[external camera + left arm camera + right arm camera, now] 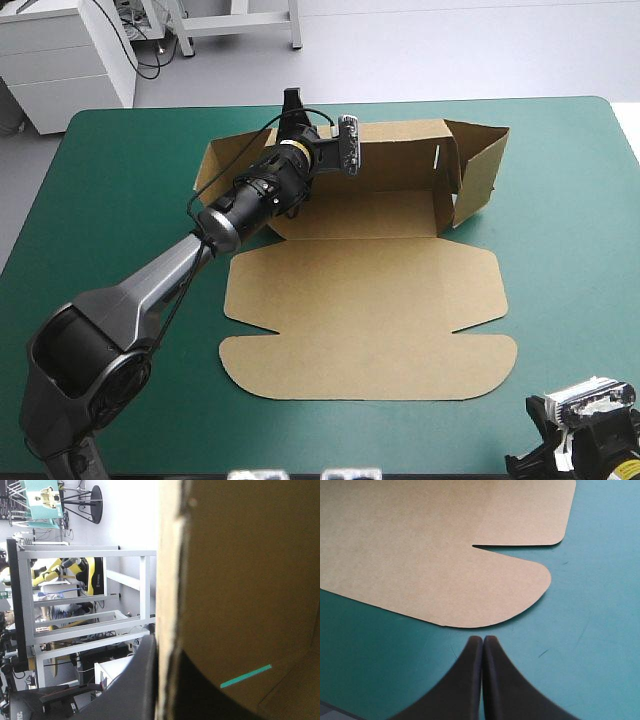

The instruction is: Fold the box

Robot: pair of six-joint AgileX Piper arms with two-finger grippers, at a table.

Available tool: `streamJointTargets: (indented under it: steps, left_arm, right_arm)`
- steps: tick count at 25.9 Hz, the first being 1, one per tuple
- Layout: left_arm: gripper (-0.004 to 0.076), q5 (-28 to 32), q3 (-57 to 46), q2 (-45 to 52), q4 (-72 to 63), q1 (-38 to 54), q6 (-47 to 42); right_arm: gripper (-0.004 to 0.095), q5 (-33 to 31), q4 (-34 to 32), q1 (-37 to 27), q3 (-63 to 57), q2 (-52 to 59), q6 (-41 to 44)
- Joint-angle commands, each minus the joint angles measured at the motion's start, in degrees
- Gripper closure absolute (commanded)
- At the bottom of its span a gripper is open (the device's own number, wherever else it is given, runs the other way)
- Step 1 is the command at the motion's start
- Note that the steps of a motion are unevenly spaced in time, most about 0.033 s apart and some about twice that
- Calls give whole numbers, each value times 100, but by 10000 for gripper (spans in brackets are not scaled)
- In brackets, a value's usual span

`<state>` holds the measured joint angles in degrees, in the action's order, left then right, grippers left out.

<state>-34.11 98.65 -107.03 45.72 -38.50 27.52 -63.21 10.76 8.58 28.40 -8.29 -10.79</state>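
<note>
Right end effector [483, 640] sits pinched shut, empty, at 5 o'clock nr the lid flap, while left end effector [292, 108] clamps box [370, 300] rear wall at 11, mid-surface [560, 150]; approx. early: rear + 2 o'clock walls up, tucking, lid left.

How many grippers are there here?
2. The left gripper is shut on the box's raised far wall; the right gripper, shut, points at its near right corner.

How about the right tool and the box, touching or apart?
Apart: the right wrist view shows teal-green cover between the right tool and the box.
</note>
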Motion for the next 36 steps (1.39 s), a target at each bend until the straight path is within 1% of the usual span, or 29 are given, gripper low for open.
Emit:
streamJointTargets:
  steps: [1, 3, 5, 7, 9, 10, 11, 14, 19, 23, 25, 27, 29, 31, 36]
  left_arm:
    - [731, 279, 168, 289, 212, -7, -244]
    - [731, 254, 168, 289, 205, -7, -244]
    - [731, 241, 168, 289, -122, -7, -244]
    - [731, 251, 168, 289, -273, -7, -244]
    - [731, 368, 168, 289, -301, -7, -244]
    - [731, 368, 168, 289, -301, -7, -244]
    - [731, 368, 168, 289, -301, -7, -244]
    - [731, 346, 168, 289, -289, -7, 68]
    - [731, 346, 168, 289, -289, -7, 154]
    - [731, 217, 168, 284, -273, -7, 154]
    - [731, 220, 168, 275, -45, -7, 154]
    - [731, 261, 168, 236, 185, -7, 154]
    - [731, 284, 168, 199, 302, -7, 144]
    - [731, 342, 168, 170, 190, 65, 97]
    - [731, 465, 168, 73, -106, 218, 14]
  right_arm:
    - [922, 487, 326, -8, 188, -68, -51]
    - [922, 780, 463, -8, 325, -68, -88]
    - [922, 1422, 425, -8, 660, -68, -99]
    - [922, 1825, 336, -8, 828, -127, -97]
    - [922, 2340, 20, -8, 1065, -368, -169]
    - [922, 2497, -164, -8, 1311, -684, -250]
    - [922, 2517, -296, -8, 1589, -1044, -274]
    - [922, 2495, -449, -8, 2645, -2355, -290]
    - [922, 2383, -394, -8, 3882, -3564, -261]
    - [922, 2383, -289, -8, 4823, -4426, -261]
    - [922, 2333, -301, -8, 5329, -4866, -288]
    - [922, 2128, -370, -8, 5806, -5261, -288]
    - [922, 1771, -425, -8, 6297, -5664, -288]
    - [922, 1435, -449, -8, 6809, -6107, -288]
    - [922, 952, -488, -8, 7759, -7110, -197]
